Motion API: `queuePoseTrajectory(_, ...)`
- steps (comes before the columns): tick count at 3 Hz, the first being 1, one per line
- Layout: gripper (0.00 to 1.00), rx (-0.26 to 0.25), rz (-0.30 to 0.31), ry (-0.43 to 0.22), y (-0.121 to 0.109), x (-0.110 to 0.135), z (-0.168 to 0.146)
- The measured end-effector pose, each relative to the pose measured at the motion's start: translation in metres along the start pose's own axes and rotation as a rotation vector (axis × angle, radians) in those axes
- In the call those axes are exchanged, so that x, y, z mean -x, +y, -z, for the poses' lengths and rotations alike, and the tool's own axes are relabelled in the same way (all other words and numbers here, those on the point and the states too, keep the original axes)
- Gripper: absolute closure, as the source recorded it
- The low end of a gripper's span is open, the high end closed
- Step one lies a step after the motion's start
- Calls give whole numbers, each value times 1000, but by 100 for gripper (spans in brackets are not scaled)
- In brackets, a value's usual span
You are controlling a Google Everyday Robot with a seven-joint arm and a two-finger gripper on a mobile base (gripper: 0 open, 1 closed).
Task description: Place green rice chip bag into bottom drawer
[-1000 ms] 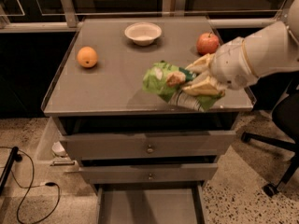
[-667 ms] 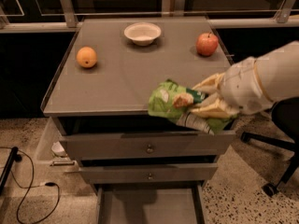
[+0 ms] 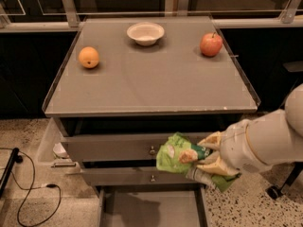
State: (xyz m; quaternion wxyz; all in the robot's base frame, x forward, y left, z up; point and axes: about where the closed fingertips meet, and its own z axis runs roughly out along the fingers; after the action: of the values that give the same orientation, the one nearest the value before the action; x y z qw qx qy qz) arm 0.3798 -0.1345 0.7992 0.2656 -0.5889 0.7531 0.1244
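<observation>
The green rice chip bag [image 3: 177, 156] is a crinkly bright-green foil bag held in the air in front of the two upper drawers. My gripper [image 3: 208, 157] is shut on the bag's right end, its tan fingers [image 3: 211, 139] above and below the foil. The white arm reaches in from the right. The bottom drawer [image 3: 151, 209] is pulled open below the bag, a grey tray with a bare floor. The bag hangs a little above its back right part.
On the cabinet top stand an orange [image 3: 88, 57] at left, a white bowl [image 3: 145, 33] at the back and a red apple [image 3: 210, 44] at right. The two upper drawers [image 3: 113, 148] with round knobs are shut. Black cables [image 3: 28, 193] lie on the floor at left.
My gripper has carried the bag off the cabinet top, forward over its front edge and down to the level of the upper drawers.
</observation>
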Motion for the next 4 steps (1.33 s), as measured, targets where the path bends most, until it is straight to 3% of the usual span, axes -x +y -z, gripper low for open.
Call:
queuePoseTrajectory(2, 100, 2, 11, 1, 1, 2, -12)
queuePoseTrajectory(3, 100, 22, -40, -31, 2, -21, -59)
queuePoseTrajectory(4, 100, 11, -102, -73, 3, -69, -117)
